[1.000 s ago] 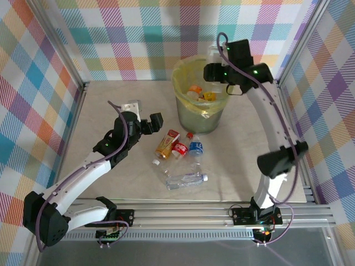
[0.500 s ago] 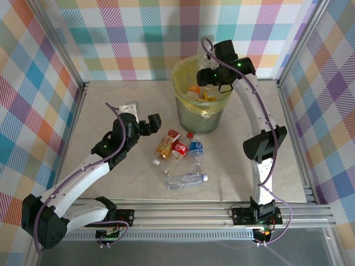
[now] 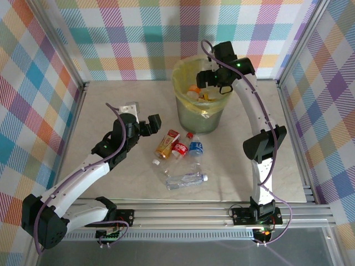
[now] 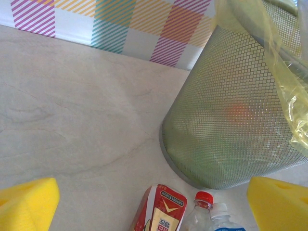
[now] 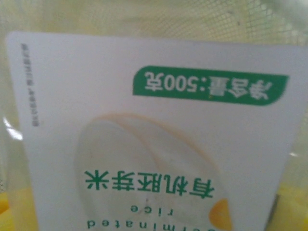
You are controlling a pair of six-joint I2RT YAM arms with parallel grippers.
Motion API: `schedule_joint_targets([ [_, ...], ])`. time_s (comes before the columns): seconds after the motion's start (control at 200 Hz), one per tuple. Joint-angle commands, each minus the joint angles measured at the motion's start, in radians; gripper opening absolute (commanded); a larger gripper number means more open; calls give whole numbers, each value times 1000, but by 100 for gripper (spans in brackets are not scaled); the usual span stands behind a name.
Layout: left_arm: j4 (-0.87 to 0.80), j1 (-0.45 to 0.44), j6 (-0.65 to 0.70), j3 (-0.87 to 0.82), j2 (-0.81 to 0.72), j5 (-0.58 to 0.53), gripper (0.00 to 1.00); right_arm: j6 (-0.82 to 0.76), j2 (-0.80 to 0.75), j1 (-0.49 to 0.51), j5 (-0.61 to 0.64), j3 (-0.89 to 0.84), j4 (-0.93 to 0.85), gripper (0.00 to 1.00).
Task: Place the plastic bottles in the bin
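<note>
The left tool (image 3: 148,124) is hovering well above the pale surface (image 3: 111,100). Its yellow pads (image 4: 26,202) are spread wide, with nothing between them. Just ahead of it, a red-labelled bottle (image 3: 166,143) and a blue-labelled bottle (image 3: 195,147) with a white cap are lying side by side with a third between them. All are near the foot of the bin (image 3: 199,119). A clear bottle (image 3: 186,179) is lying on its side closer to the arms.

The bin, lined with a yellow bag (image 3: 177,83), is standing at the back of the surface and already holding several bottles (image 3: 197,91).

The right tool (image 3: 212,82) is reaching over the bin's mouth. Its own camera is looking point-blank at a white-labelled bottle (image 5: 149,130) with green print, against the mesh and bag. Whether that tool is pinching the bottle or letting it go cannot be told.

The step in hand appears to be a drop-off into the bin. Next, the right arm will likely need to lift clear. The left tool will need to settle over the nearest bottle, pads straddling its body, before pressing together.
</note>
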Motion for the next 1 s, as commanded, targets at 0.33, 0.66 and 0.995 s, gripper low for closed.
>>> schedule_joint_targets([
  [0.33,-44,-4,36,-52,-21,1,100,-2,-68,10,7,37,-24,100],
  [0.66,-138,-4,117,-22,43,87,100,63,-188,17,-18,55,-43,100],
  [0.995,-163,-4,147,1,212,248,96,177,-474,17,96,-347,70,100],
])
